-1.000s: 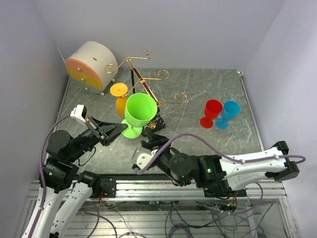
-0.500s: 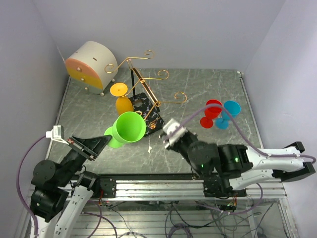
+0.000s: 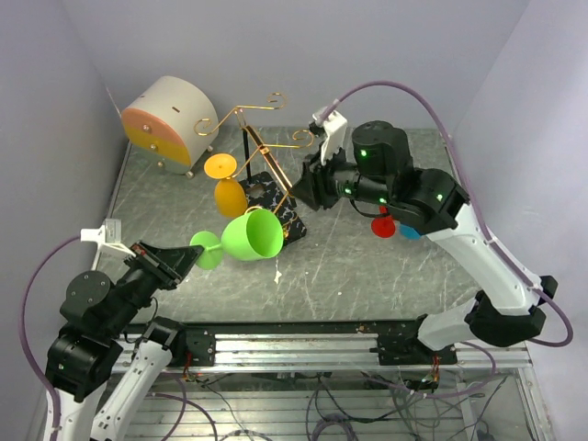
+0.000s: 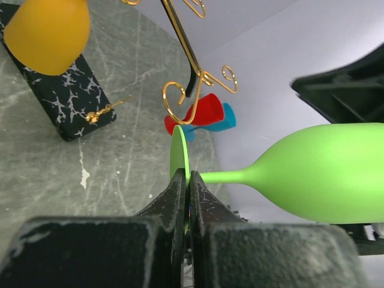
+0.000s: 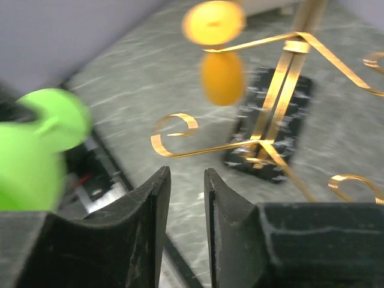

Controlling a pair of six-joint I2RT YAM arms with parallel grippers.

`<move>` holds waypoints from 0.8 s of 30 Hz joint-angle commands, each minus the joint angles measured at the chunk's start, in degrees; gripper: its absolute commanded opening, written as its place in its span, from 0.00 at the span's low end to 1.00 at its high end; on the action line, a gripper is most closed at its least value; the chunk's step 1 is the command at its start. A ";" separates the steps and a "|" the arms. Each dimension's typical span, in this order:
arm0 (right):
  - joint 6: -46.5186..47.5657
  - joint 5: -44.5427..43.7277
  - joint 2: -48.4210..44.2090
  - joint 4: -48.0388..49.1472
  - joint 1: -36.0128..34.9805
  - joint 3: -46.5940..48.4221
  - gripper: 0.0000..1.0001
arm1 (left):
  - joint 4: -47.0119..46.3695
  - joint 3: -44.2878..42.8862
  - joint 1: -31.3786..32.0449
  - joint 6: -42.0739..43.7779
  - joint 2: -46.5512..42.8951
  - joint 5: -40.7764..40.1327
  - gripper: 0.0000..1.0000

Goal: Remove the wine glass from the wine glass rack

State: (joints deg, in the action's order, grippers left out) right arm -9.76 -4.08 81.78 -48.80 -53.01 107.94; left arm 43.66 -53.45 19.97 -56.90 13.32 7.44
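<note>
The green wine glass (image 3: 250,235) is off the wine glass rack (image 3: 266,152) and lies sideways in the air, just left of the rack's black marble base (image 3: 272,200). My left gripper (image 3: 186,259) is shut on the glass's round foot (image 4: 179,159), and the bowl (image 4: 324,174) points right. An orange wine glass (image 3: 230,196) hangs upside down on the rack's gold arms (image 5: 282,72). My right gripper (image 3: 301,191) hovers above the rack's right side. Its jaws (image 5: 186,174) stand narrowly open and empty.
A round beige-and-orange drawer box (image 3: 170,124) stands at the back left. A red glass (image 3: 384,226) and a blue glass (image 3: 411,232) stand at the right, mostly hidden by my right arm. Both show in the left wrist view, the red one (image 4: 204,114) in front.
My right arm has risen from the table's front and swung back over the rack. My left gripper has drawn the green glass down, to the front left and away from the rack, tipping it sideways.
</note>
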 commanded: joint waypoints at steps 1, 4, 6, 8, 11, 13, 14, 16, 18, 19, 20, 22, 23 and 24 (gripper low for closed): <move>-5.27 25.56 -3.70 -0.32 -0.26 2.22 0.36 | -0.05 -1.82 -0.19 6.26 2.81 0.25 0.07; -5.83 28.67 -4.16 -0.24 -0.27 1.76 0.40 | -1.73 -1.21 -0.19 6.37 3.99 1.32 0.07; -5.99 29.50 -4.12 -0.60 -0.29 1.12 0.40 | -2.82 -0.98 -0.19 6.17 4.79 1.76 0.07; -5.92 29.35 -4.15 -0.42 -0.33 0.26 0.40 | -3.84 -0.87 -0.19 5.89 5.39 2.10 0.07; -6.05 29.44 -4.52 0.60 -0.26 -1.25 0.40 | -5.14 -1.02 -0.19 5.61 6.15 3.00 0.07; -6.00 29.33 -4.44 1.21 -0.32 -1.73 0.39 | -5.54 -1.22 -0.19 5.49 6.51 3.27 0.07; -5.91 28.79 -4.37 1.31 -0.26 -1.76 0.39 | -5.78 -1.32 -0.19 5.42 6.76 3.39 0.07; -5.82 27.99 -4.11 1.54 -0.31 -1.85 0.39 | -6.18 -1.35 -0.19 5.28 6.90 3.65 0.07; -5.83 28.17 -3.85 1.95 -0.25 -2.05 0.39 | -6.42 -1.39 -0.19 5.23 7.10 3.79 0.07; -5.94 28.61 -3.75 2.44 -0.28 -2.36 0.39 | -6.55 -1.39 -0.19 5.22 7.03 3.88 0.07; -6.35 29.26 -3.66 3.07 -0.27 -2.71 0.39 | -6.64 -1.35 -0.19 5.15 7.18 3.93 0.07; -6.98 30.17 -3.20 4.19 -0.41 -3.36 0.39 | -6.94 -1.17 -0.19 5.07 7.30 4.05 0.07; -7.20 30.17 -2.83 4.38 -0.53 -3.38 0.39 | -7.19 -1.08 -0.21 4.97 7.31 4.21 0.07; -7.24 29.92 -2.39 4.23 -0.58 -3.32 0.38 | -7.45 -0.97 -0.19 4.89 7.40 4.45 0.07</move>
State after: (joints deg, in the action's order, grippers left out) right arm -15.92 24.58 77.93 -46.78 -53.36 105.36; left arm 40.07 -54.00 19.97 -52.27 20.25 9.85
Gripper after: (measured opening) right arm 0.392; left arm 0.081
